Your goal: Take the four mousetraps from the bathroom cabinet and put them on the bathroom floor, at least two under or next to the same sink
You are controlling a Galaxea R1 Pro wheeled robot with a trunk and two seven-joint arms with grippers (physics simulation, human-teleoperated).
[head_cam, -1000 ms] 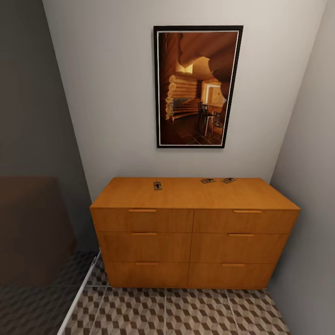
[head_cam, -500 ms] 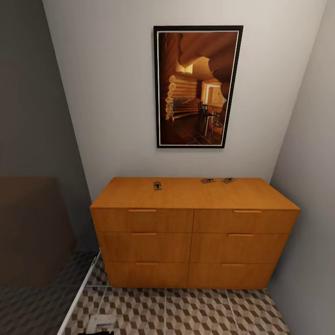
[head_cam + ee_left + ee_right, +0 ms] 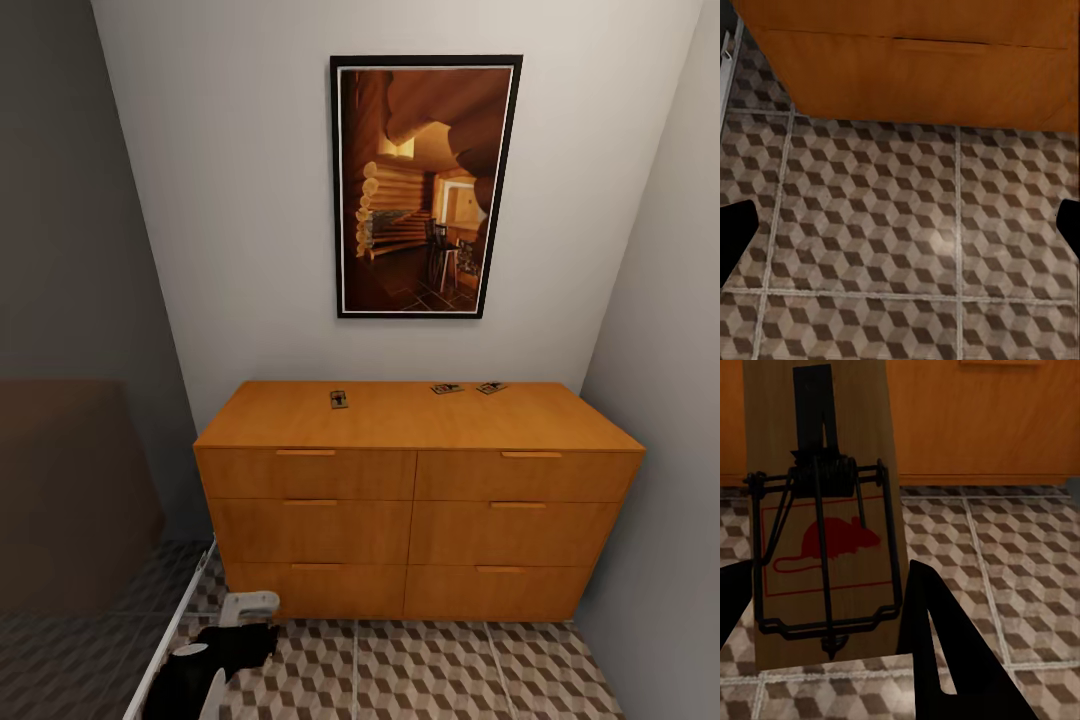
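Three mousetraps lie on the flat top of the orange-brown cabinet [image 3: 420, 480]: one [image 3: 339, 399] left of centre and two [image 3: 447, 388] [image 3: 491, 387] side by side at the back right. In the right wrist view, a fourth mousetrap [image 3: 825, 510] with a red mouse print is clamped between the black fingers of my right gripper [image 3: 832, 615], above the bathroom floor [image 3: 1020, 577]. My left gripper [image 3: 900, 225] hangs open over the patterned tiles, close to the cabinet's base [image 3: 922, 67]. My left arm [image 3: 225, 645] shows low in the head view. The bathroom sink is out of view.
A framed picture [image 3: 425, 185] hangs on the wall above the cabinet. A grey wall [image 3: 660, 420] closes in on the cabinet's right side. A dark glass panel [image 3: 70, 480] with a metal floor rail [image 3: 170, 630] stands on the left.
My left arm has come up into the head view at the lower left, in front of the cabinet's bottom drawer. The cabinet and the traps on it have not moved.
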